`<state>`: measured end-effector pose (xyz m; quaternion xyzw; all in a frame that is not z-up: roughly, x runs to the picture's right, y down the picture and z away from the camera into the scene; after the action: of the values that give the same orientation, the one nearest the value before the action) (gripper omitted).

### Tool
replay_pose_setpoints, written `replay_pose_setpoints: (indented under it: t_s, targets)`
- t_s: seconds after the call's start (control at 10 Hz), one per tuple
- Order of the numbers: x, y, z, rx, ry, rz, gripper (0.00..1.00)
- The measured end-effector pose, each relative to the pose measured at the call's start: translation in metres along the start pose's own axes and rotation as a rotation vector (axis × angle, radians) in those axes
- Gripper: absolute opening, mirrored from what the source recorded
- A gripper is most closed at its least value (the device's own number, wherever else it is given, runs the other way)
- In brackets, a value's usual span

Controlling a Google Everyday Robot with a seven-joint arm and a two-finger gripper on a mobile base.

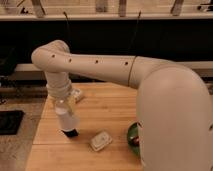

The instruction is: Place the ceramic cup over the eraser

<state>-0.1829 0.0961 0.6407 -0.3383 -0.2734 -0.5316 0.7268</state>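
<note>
My gripper [63, 106] hangs from the arm's wrist over the left part of the wooden table [110, 107]. It is shut on the ceramic cup [67, 120], a small plain white tapered cup held slightly tilted. The cup's lower end is right at the top of the eraser [70, 133], a small black block on the table. Only the eraser's lower part shows below the cup. I cannot tell whether the cup touches it.
A flat whitish rectangular item [101, 140] lies on the table right of the eraser. A green bowl [133, 135] sits at the right, partly hidden by my arm. A small white object [77, 94] lies behind the wrist near the table's back left.
</note>
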Motion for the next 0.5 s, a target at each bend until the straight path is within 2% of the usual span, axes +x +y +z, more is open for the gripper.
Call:
replay_pose_setpoints:
  t_s: [0.3, 0.5]
  targets:
    - [-0.013, -0.009, 0.01, -0.007, -0.02, -0.035, 0.0]
    - [-0.016, -0.013, 0.019, -0.017, -0.018, -0.049, 0.0]
